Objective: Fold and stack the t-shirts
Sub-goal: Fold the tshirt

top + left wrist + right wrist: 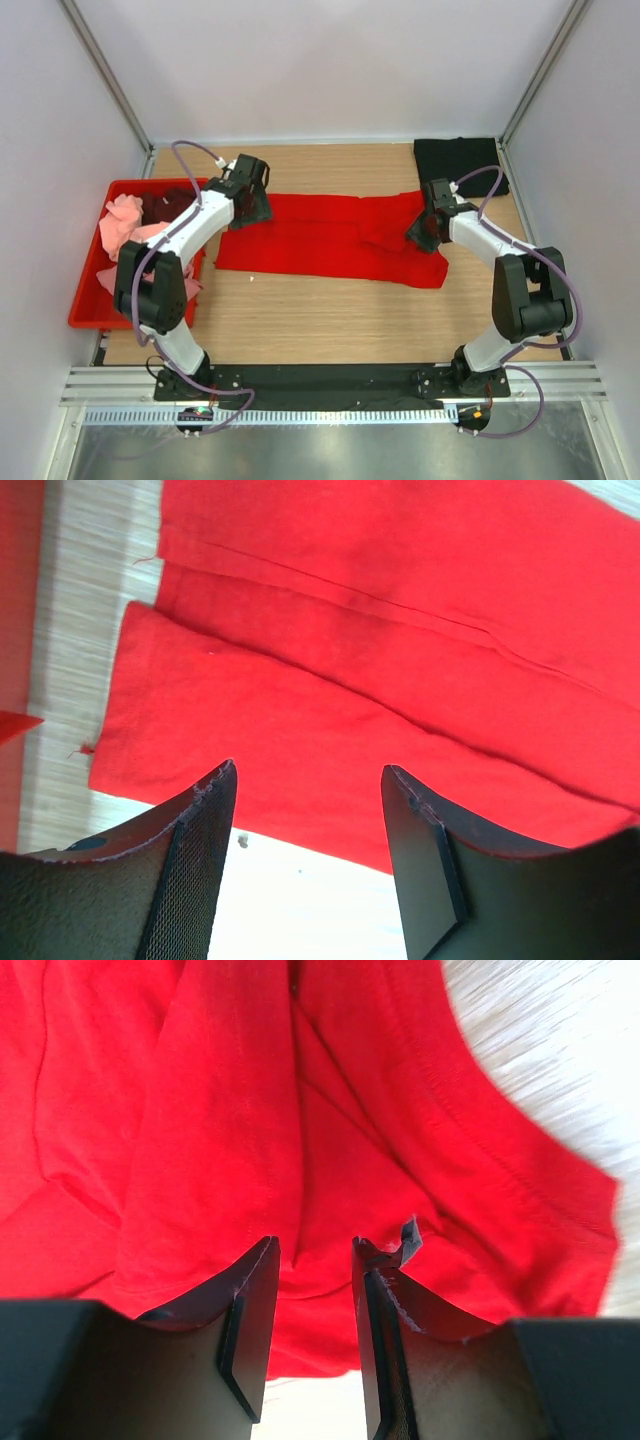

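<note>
On the table (330, 320), folded red t-shirt (320, 240).

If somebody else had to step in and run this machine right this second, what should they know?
Left gripper: open, over the left end of the red t-shirt.
Right gripper: open, with a narrower gap, over the shirt's right end; it seems to hold nothing.
The red t-shirt lies on the table, folded lengthwise into a long band.
The black t-shirt lies folded at the far right corner.
A pink t-shirt and a dark maroon t-shirt lie heaped in the red crate.
Left: finish folding the red one, stack it, then fold the crate's shirts.
</note>
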